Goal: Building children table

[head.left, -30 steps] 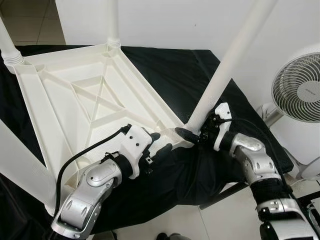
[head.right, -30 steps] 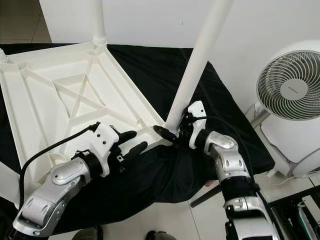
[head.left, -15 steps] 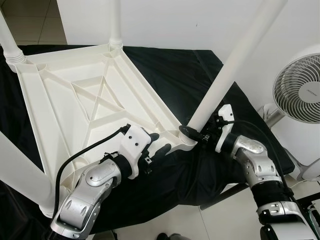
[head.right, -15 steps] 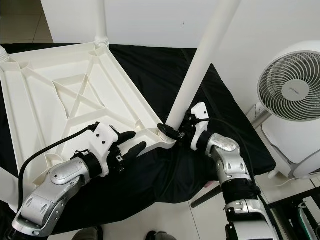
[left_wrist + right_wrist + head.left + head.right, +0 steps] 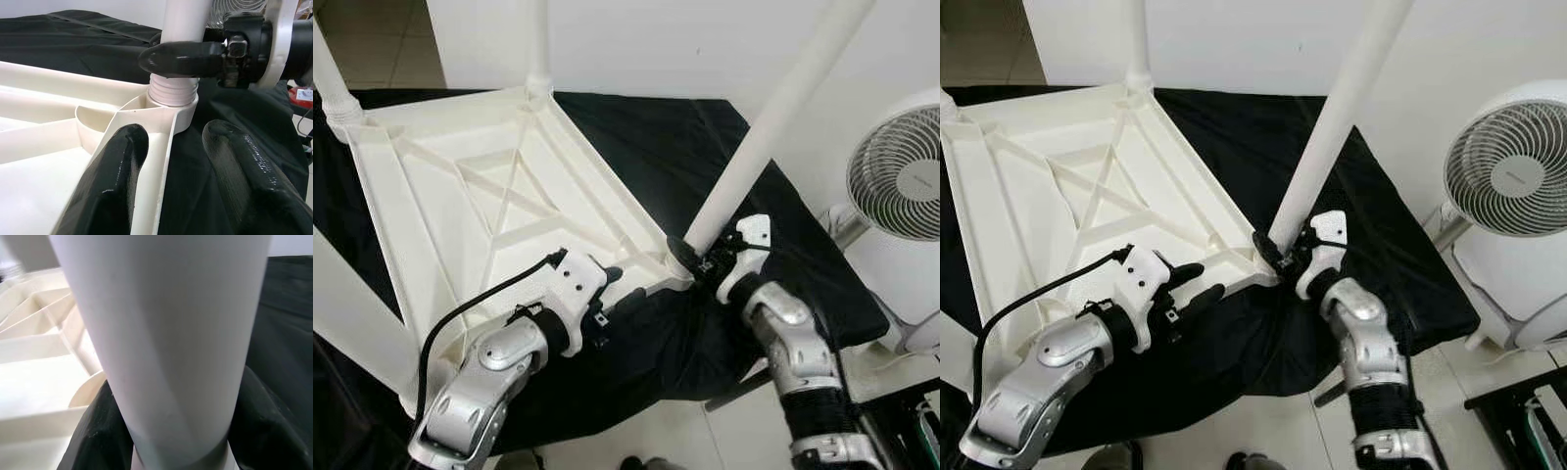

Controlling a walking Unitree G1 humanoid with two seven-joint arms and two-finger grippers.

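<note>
On the far left, a thick white leg runs up out of the tabletop's near-left corner, and another leg rises at the far-left corner; between them lies the white plastic tabletop, upside down on a black cloth, its ribbed underside and crossed braces facing up; a third leg stands upright in the far corner socket by the white wall.

Moving in, the left gripper sits at the tabletop's near edge, a black cable looping off its wrist; in the left wrist view its two black fingers are spread apart, one on the inner side of the rim and one on the cloth side, straddling the edge without squeezing it.

Just right of that, the corner socket; the fourth leg is set into it, threaded collar showing at the base, the shaft leaning up and to the right; the right gripper is clamped round the leg just above the collar, one black finger wrapped across its front in the left wrist view, dark pads on both sides of the tube in the right wrist view, so its fingers are closed on the leg.

Far right, a white floor fan stands on the tiled floor beside the cloth-covered surface.
</note>
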